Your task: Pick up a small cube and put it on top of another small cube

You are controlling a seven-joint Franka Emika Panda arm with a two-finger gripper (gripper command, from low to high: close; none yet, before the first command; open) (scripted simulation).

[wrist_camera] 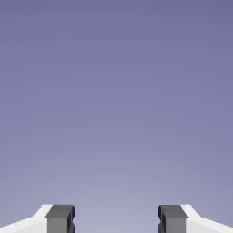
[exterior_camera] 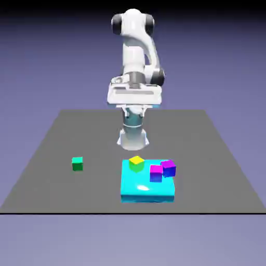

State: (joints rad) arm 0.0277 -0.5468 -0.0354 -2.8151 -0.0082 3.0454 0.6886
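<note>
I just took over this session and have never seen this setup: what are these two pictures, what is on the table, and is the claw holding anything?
One picture looks at the table from outside; the white robot arm stands near its middle. The other comes from a camera on the arm's hand: the gripper shows two grey tips apart, nothing between them, only backdrop beyond.

On the grey table sits a tiny green cube alone. A cyan slab carries a yellow-topped cube and two magenta-topped cubes. Nothing is held.
</note>
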